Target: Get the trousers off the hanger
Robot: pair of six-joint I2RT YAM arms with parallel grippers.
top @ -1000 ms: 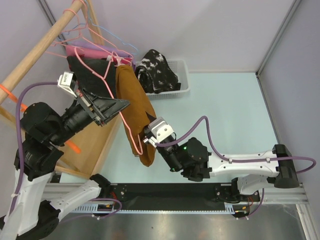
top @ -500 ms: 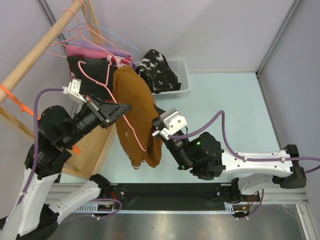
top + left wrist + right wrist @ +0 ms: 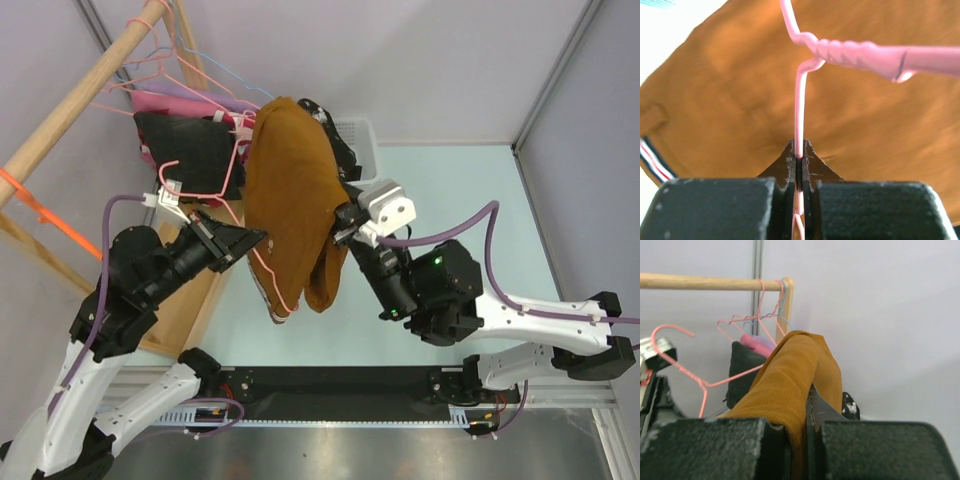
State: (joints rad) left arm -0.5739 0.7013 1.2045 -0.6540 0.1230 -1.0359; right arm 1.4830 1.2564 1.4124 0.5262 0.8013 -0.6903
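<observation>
Since the earlier frames, the rust-brown trousers [image 3: 290, 195] have been raised and carried toward the back of the table, so that the white basket [image 3: 366, 140] is now partly covered by them. The right gripper [image 3: 342, 216] has been brought up and to the right along with the cloth. The left gripper [image 3: 257, 238] has been shifted a little lower and nearer the middle.

In the right wrist view, the right gripper [image 3: 799, 407] is seen clenched on a fold of the brown trousers [image 3: 790, 367], which is drawn up over the fingers. In the left wrist view, the left gripper [image 3: 798, 161] is seen clamped on the thin wire of the pink hanger [image 3: 850, 50], with the brown cloth [image 3: 730, 100] spread just behind it.

From above, the pink hanger [image 3: 266, 275] is seen partly wrapped by the trousers, its lower wire showing below the cloth's left edge. The black-and-white printed trousers [image 3: 346, 160] are glimpsed in the basket behind the brown pair. A black garment [image 3: 190, 150] and a pink one [image 3: 160, 102] are hung from the wooden rail [image 3: 75, 85].
</observation>
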